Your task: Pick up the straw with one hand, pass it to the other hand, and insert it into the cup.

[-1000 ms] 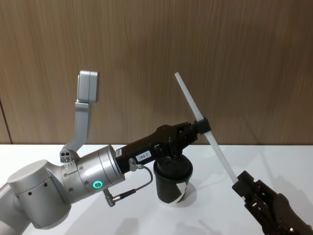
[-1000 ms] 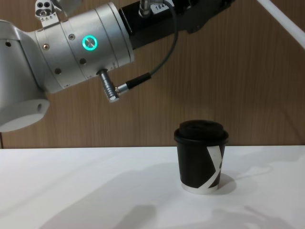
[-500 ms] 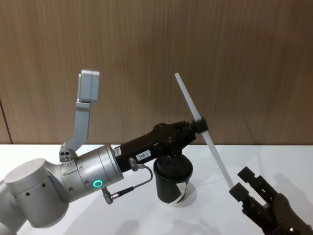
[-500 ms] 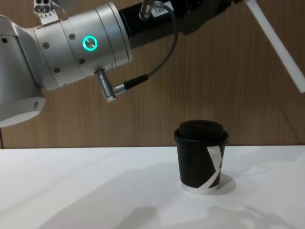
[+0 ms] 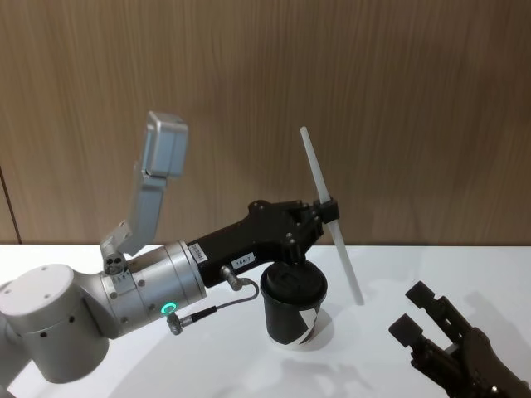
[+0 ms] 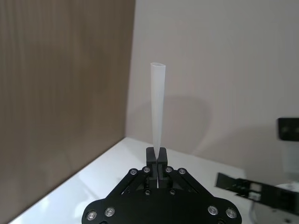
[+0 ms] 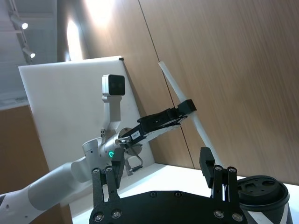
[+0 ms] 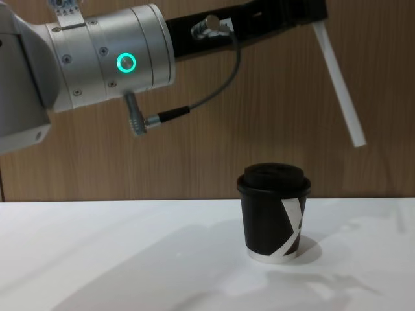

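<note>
My left gripper is shut on the straw, a long white tube held at about its middle. The straw tilts steeply, and its lower end hangs just right of and above the cup. The black cup with its domed lid stands on the white table, and the straw slants above it to the right. In the left wrist view the straw rises from between the closed fingertips. My right gripper is open at the lower right, apart from the straw. Its spread fingers are empty.
The white table runs out to the left of the cup, and a wood-panel wall stands close behind it. My left arm's silver wrist with its green ring light hangs above the table's left side.
My right gripper has let go of the straw's lower end and stayed in place, open. My left gripper has tipped the straw more upright, swinging its lower end toward the cup.
</note>
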`<action>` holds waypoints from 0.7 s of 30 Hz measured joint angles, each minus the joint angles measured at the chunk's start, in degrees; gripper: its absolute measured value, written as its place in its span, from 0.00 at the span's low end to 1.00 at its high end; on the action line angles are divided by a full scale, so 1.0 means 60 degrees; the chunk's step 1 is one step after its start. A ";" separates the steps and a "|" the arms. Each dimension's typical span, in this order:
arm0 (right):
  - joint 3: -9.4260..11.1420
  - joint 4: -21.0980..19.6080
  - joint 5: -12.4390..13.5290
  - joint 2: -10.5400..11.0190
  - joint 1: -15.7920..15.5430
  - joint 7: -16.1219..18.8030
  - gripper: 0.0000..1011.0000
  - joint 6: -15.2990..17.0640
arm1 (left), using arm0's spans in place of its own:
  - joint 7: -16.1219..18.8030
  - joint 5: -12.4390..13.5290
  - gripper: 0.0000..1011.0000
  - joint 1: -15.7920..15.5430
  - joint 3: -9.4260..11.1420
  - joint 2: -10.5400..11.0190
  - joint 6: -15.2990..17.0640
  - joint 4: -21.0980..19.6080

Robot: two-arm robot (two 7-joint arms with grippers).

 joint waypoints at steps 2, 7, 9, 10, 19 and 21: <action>0.0000 0.0000 -0.0001 0.0000 0.0001 0.0000 0.99 0.0000 | 0.0185 0.0221 0.01 -0.0015 0.0042 0.0040 -0.0063 -0.0054; 0.0000 0.0000 0.0000 0.0000 0.0000 0.0000 0.99 0.0000 | 0.0867 0.1074 0.01 -0.0076 0.0188 0.0135 -0.0247 -0.0192; 0.0000 0.0000 0.0000 0.0000 0.0001 0.0000 0.99 0.0000 | 0.1052 0.1313 0.01 -0.0096 0.0230 0.0153 -0.0284 -0.0221; 0.0000 0.0000 0.0000 0.0000 0.0000 0.0000 0.99 0.0000 | 0.1239 0.1555 0.01 -0.0125 0.0284 0.0168 -0.0316 -0.0248; 0.0000 0.0000 0.0000 0.0000 0.0000 0.0000 0.99 0.0000 | 0.2331 0.3058 0.01 -0.0352 0.0629 0.0168 -0.0380 -0.0237; 0.0000 0.0000 0.0000 0.0000 0.0001 0.0000 0.99 0.0000 | 0.2591 0.3445 0.01 -0.0454 0.0747 0.0135 -0.0358 -0.0157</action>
